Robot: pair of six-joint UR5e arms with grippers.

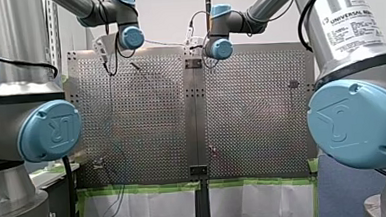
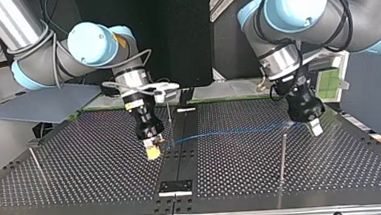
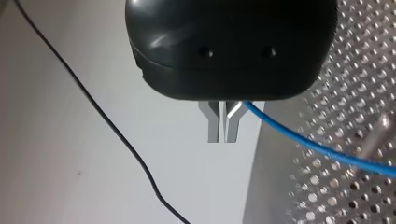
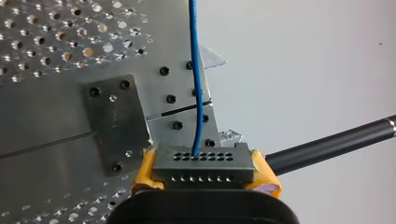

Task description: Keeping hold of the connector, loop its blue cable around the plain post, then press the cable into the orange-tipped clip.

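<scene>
Connector (image 4: 203, 164), grey multi-hole block: right wrist view, clamped by right gripper (image 4: 204, 179), yellow pads. Left wrist view: left gripper (image 3: 224, 130), metal fingers closed on thin blue cable (image 3: 308, 144). Top view: cable slung between grippers; plain metal post (image 2: 283, 154) unlooped, clipping likewise pending.

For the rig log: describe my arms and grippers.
My left arm and my right arm: silver tubes, light-blue joint caps, black cables; the right bears a white Universal Robots label. My left gripper: black, metal fingers. My right gripper: yellow pads.
</scene>
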